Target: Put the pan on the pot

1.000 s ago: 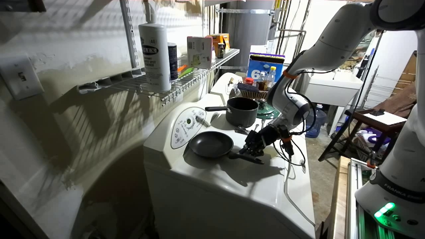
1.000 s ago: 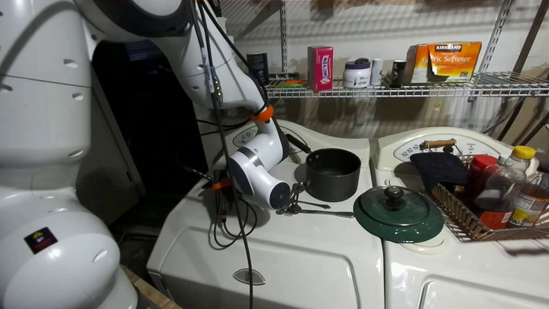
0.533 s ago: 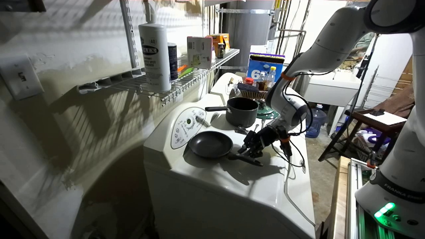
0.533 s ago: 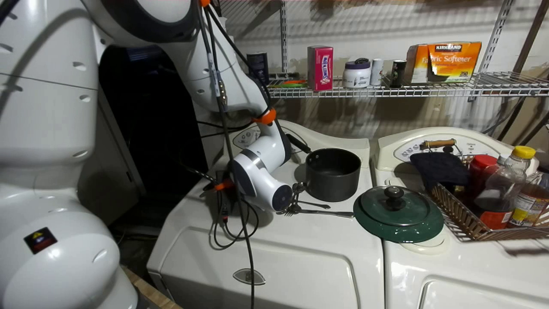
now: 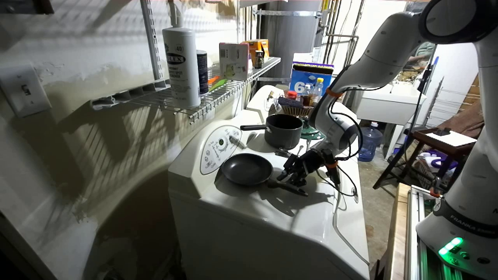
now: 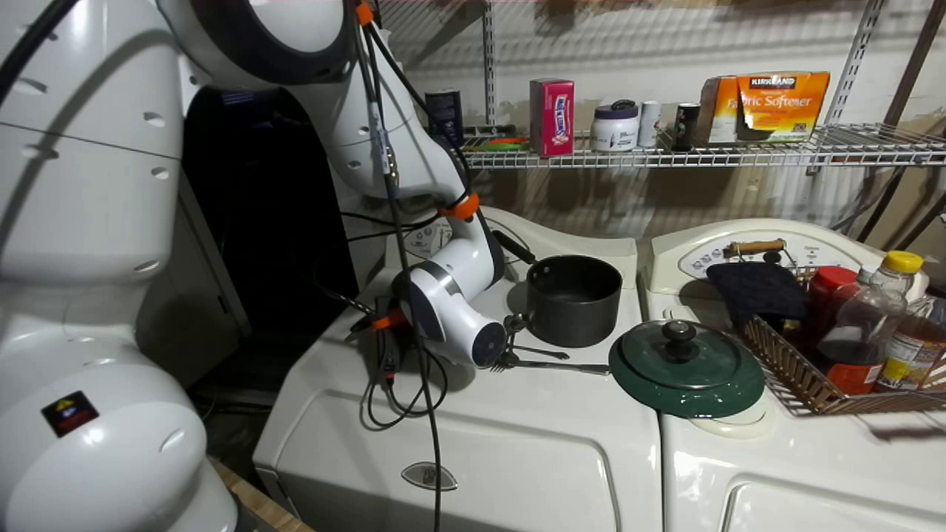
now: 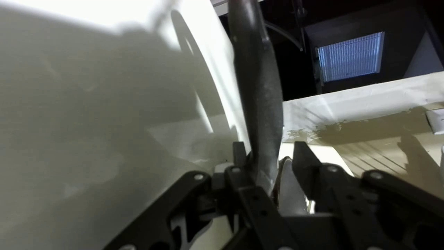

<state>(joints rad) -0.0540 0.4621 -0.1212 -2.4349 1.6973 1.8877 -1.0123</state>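
In an exterior view, see pan (image 5: 247,169) resting on white machine (image 5: 249,204), with claw (image 5: 291,179) right at handle (image 5: 288,188); note pot (image 5: 284,134) near, apart from pan
In an exterior view, see pot upright beside cutlery (image 6: 562,366) and lid (image 6: 680,351); find claw hidden behind arm (image 6: 465,262)
In wrist view, see claw spread partway around handle, with gap along one side and no firm hold; cannot tell whether touching

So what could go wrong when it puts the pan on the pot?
The tool looks open, with a gap beside the handle of the pan, so its grip could miss or slip. The pan looks wider than the pot, so it could tip if set off-centre. And the arm might bump the fork beside the pot.
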